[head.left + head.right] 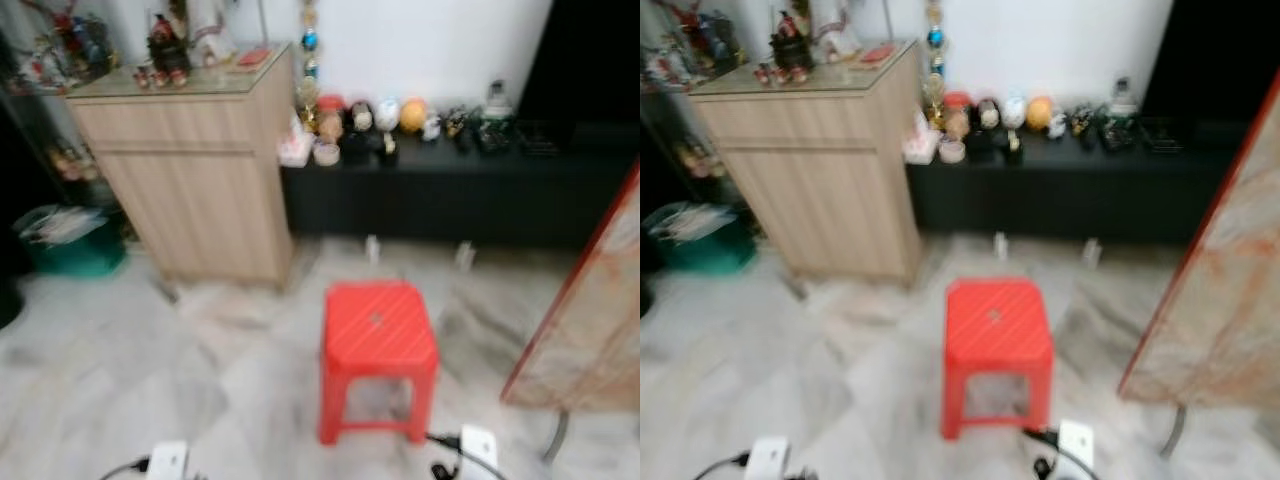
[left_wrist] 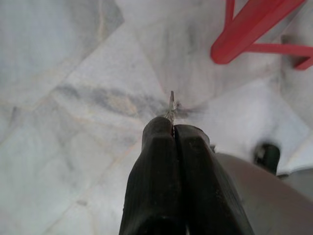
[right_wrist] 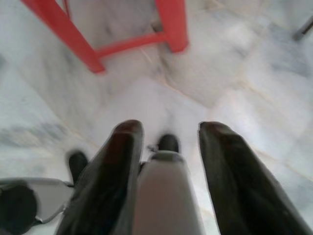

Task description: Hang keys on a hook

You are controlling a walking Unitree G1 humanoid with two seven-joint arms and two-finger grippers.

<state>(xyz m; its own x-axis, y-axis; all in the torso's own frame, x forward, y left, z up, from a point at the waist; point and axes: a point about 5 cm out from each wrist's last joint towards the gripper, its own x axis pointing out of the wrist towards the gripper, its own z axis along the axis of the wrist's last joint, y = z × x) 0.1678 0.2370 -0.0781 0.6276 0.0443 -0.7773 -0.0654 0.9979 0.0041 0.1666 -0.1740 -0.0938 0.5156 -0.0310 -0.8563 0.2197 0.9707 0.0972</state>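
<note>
Below, left hand (image 2: 172, 131) pinched on metal sliver (image 2: 171, 104), right hand (image 3: 168, 134) spread.

Grey-veined marble floor (image 1: 120, 360). Red plastic stool (image 1: 378, 352) centre. Light wood cabinet (image 1: 190, 170) upper left. Black low sideboard (image 1: 450, 195) holds blurred, perhaps ornamental, clutter. White wall (image 1: 430, 45).

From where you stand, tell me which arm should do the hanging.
Left. The left gripper is shut, with a thin metal sliver, probably the keys, sticking out between its fingertips. The right gripper hangs open over the pale marble floor. No hook is visible yet.
</note>
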